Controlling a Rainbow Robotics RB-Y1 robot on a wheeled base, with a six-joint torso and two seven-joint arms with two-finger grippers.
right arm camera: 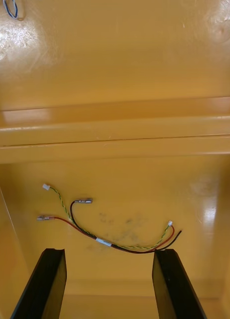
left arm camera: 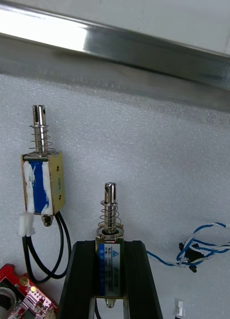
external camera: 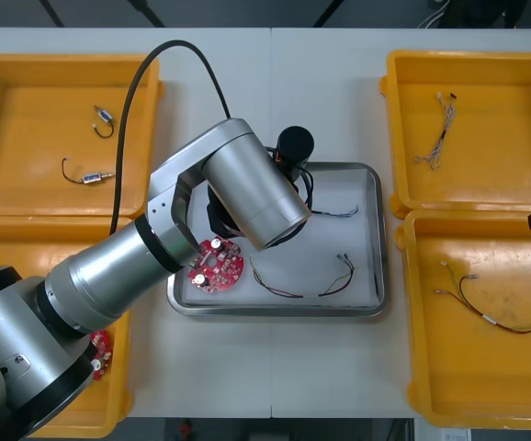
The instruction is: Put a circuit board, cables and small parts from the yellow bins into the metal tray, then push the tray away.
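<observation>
As right jaws gape over a yellow bin, left jaws clench a small metal part, destined for the metal tray beneath.

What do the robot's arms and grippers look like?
The left arm is made of fat, shiny silver tubes with black rings at the joints, and a black cable loops off it. The left gripper and right gripper each have two flat black fingers.
</observation>
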